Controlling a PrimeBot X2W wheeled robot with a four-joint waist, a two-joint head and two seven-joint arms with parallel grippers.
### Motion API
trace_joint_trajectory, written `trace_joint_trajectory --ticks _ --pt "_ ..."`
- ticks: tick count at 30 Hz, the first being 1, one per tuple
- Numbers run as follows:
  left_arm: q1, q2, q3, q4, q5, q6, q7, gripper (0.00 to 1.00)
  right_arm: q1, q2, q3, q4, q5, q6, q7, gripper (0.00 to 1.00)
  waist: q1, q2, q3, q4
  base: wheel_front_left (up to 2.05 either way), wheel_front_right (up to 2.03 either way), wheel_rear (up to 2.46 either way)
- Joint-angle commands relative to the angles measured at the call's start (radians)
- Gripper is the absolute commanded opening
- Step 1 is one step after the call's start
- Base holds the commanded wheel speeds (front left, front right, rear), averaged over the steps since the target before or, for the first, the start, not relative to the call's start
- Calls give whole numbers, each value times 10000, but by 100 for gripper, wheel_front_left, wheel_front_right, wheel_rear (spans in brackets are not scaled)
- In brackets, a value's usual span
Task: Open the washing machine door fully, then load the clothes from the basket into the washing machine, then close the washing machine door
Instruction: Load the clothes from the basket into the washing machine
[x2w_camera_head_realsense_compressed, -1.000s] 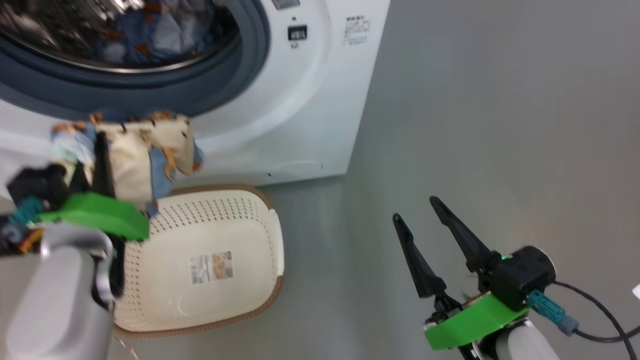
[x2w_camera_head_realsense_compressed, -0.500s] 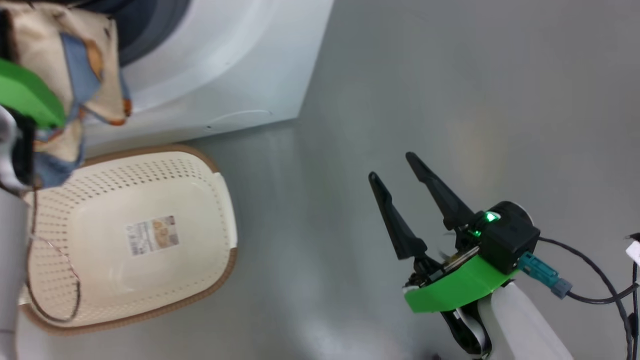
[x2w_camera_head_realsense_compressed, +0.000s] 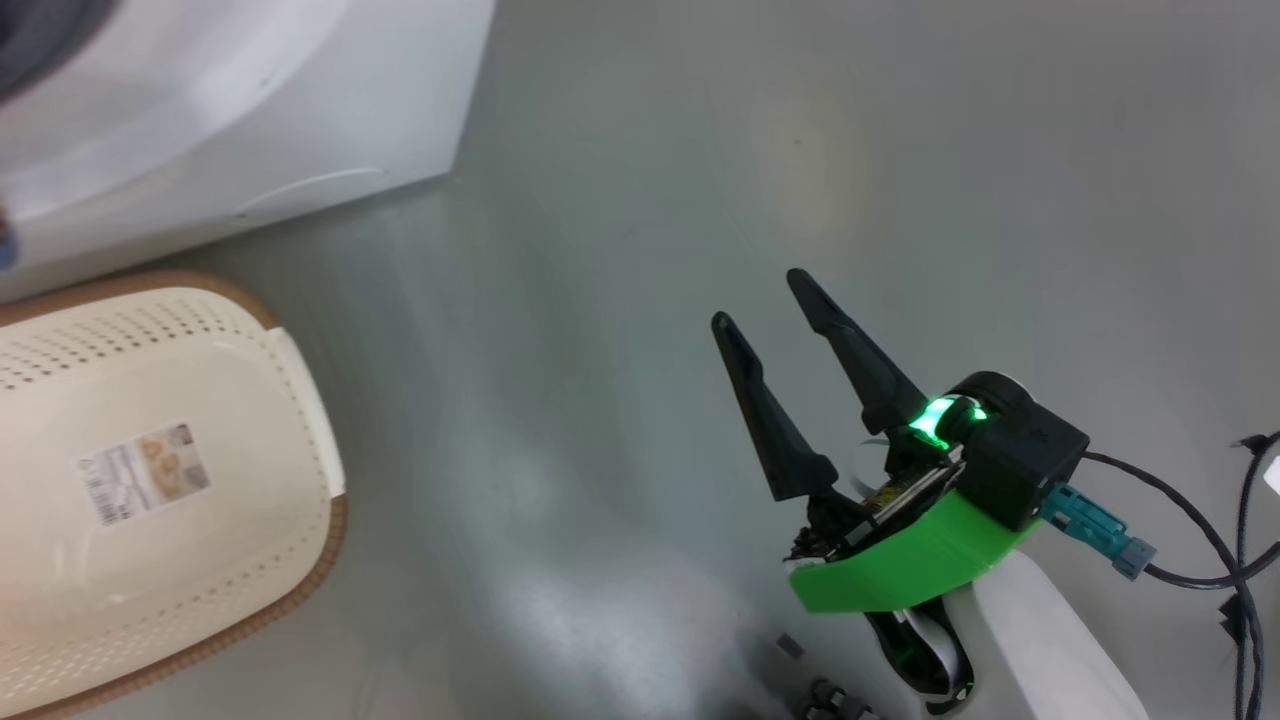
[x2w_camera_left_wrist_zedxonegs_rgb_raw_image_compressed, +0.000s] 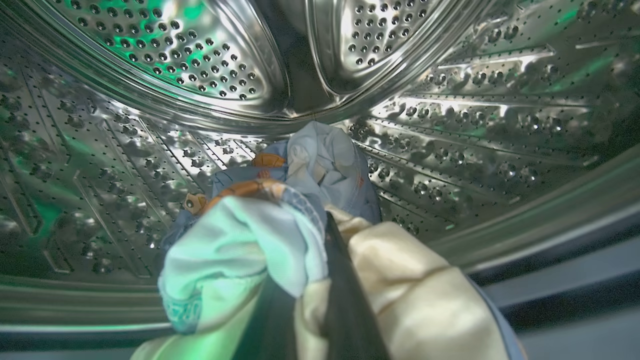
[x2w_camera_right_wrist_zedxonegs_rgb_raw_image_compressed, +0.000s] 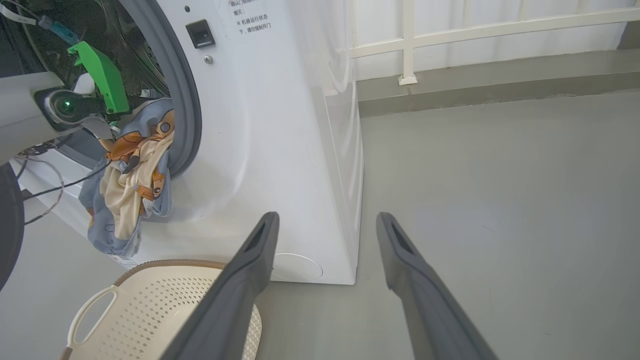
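Observation:
In the left wrist view my left gripper (x2w_camera_left_wrist_zedxonegs_rgb_raw_image_compressed: 320, 265) is shut on a bundle of clothes (x2w_camera_left_wrist_zedxonegs_rgb_raw_image_compressed: 240, 250), pale blue and cream, held inside the steel drum (x2w_camera_left_wrist_zedxonegs_rgb_raw_image_compressed: 150, 65) of the washing machine. More blue and orange clothes (x2w_camera_left_wrist_zedxonegs_rgb_raw_image_compressed: 320, 160) lie deeper in the drum. The right wrist view shows the washing machine (x2w_camera_right_wrist_zedxonegs_rgb_raw_image_compressed: 280, 125) with my left arm (x2w_camera_right_wrist_zedxonegs_rgb_raw_image_compressed: 30, 115) at its opening and clothes (x2w_camera_right_wrist_zedxonegs_rgb_raw_image_compressed: 130, 185) hanging over the grey gasket. The basket (x2w_camera_head_realsense_compressed: 150, 600) sits on the floor below it, holding nothing. My right gripper (x2w_camera_head_realsense_compressed: 757, 298) stands open over bare floor, nothing between its fingers.
A curved black edge (x2w_camera_right_wrist_zedxonegs_rgb_raw_image_compressed: 7, 225) at the far left of the right wrist view looks like the door's rim. Grey floor (x2w_camera_head_realsense_compressed: 800, 150) stretches to the right of the machine. A white railing (x2w_camera_right_wrist_zedxonegs_rgb_raw_image_compressed: 475, 30) runs along the back wall. Dark cables (x2w_camera_head_realsense_compressed: 1220, 560) trail by my right arm.
The head camera has swung right, so machine and basket slid left in its view. My left arm and the bundle have gone out of that view. The right gripper stays open.

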Motion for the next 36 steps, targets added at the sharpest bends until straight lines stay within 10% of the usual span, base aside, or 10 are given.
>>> trace_joint_trajectory --ticks 1,22,35,36 --pt "-503 585 202 -214 135 14 -74 0 -19 34 298 -293 133 62 -119 100 0 0 469 -476 0 0 0" --pt "-4224 962 -172 558 1311 165 -4774 0 -221 34 1020 -480 423 62 -120 100 0 0 1165 -841 0 0 0" --pt "-3993 683 -501 2592 1034 -239 -3705 0 -332 34 1028 -361 407 62 -120 100 0 0 1232 -590 0 0 0" --pt "-3985 654 -521 2697 1016 -248 -3624 47 -337 34 1018 -348 397 62 -120 100 0 0 1220 -574 0 0 0"
